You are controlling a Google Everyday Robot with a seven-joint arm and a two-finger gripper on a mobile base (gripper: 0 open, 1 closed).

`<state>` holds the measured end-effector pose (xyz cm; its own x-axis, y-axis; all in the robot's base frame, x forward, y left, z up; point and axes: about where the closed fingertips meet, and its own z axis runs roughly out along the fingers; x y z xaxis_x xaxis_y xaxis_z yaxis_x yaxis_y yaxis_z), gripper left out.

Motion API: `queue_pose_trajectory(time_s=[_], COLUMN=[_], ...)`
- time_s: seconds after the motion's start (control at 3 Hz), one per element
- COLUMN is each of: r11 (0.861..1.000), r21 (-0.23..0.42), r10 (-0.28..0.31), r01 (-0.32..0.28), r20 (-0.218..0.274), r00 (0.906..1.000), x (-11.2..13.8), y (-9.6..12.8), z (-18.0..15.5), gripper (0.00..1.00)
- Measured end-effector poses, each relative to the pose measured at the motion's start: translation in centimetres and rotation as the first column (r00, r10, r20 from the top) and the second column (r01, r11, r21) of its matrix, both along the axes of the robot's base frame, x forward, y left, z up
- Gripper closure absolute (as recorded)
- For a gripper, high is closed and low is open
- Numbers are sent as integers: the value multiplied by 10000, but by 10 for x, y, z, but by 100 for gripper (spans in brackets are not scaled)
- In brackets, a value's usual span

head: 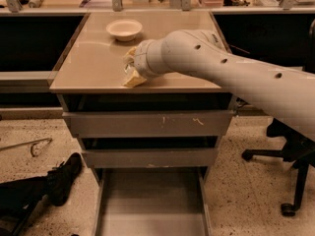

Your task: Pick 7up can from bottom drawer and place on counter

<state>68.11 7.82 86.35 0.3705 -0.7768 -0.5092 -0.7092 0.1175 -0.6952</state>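
The bottom drawer [152,200] is pulled out at the foot of the cabinet, and its flat grey floor is bare. The counter [93,63] is the beige top of the cabinet. My gripper [132,69] sits at the end of the thick white arm [221,70], low over the front middle of the counter, just behind its front edge. The 7up can shows in part between the gripper's fingers; the gripper's cream-coloured end and the arm may hide the rest.
A white bowl [124,29] stands at the back of the counter, beyond the gripper. Two shut grey drawer fronts [147,124] lie above the open drawer. A black office chair [295,146] stands at the right, and dark objects [54,181] lie on the speckled floor at the left.
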Motion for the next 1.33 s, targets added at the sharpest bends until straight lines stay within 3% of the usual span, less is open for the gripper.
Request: queue_pose_trajectory(time_s=[0.33, 0.67, 1.33], r11=[9967, 9967, 9967], r21=[811, 811, 811], r10=[-42, -42, -41], r01=[69, 68, 68], r20=[-329, -329, -329], r00=[9995, 9995, 9995], x=[24, 24, 24], y=[-5, -5, -5], z=[-16, -14, -14], gripper=[100, 82, 35])
